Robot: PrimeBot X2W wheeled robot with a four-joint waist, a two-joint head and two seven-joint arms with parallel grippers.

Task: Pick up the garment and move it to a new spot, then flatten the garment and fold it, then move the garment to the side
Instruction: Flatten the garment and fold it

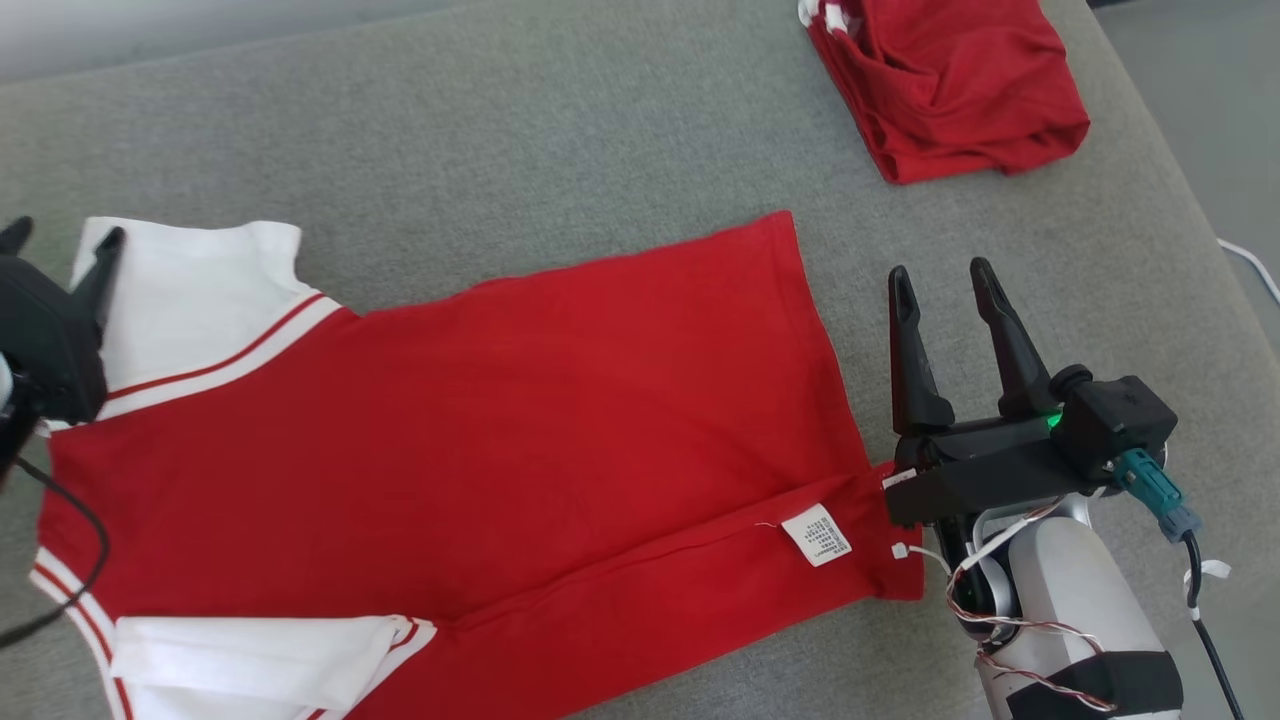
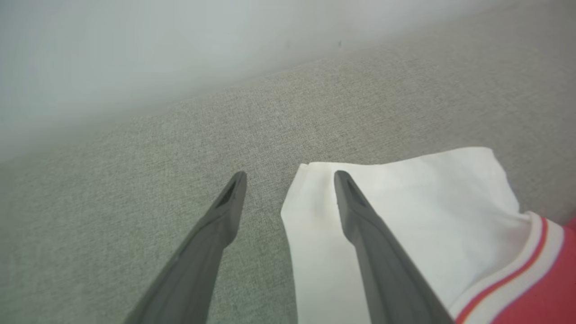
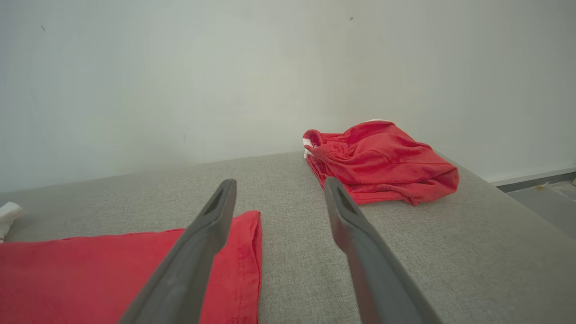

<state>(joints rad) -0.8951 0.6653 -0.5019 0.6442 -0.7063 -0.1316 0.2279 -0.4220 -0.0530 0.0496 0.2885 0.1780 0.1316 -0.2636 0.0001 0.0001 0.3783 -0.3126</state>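
A red garment [image 1: 520, 420] with white sleeves and red-striped trim lies spread flat across the grey cushion, a white care label [image 1: 817, 534] showing near its hem. My right gripper [image 1: 938, 272] stands open just right of the hem edge [image 3: 252, 252], nothing between its fingers. At the far left my left gripper [image 1: 62, 240] is open over the white sleeve [image 2: 405, 211]; one finger [image 2: 360, 216] is above the sleeve, the other above bare cushion.
A second red garment [image 1: 945, 80], folded, sits at the far right corner of the grey cushion [image 1: 560, 140]. The cushion's right edge [image 1: 1210, 250] drops to the floor. A pale wall [image 3: 225, 67] runs along the back.
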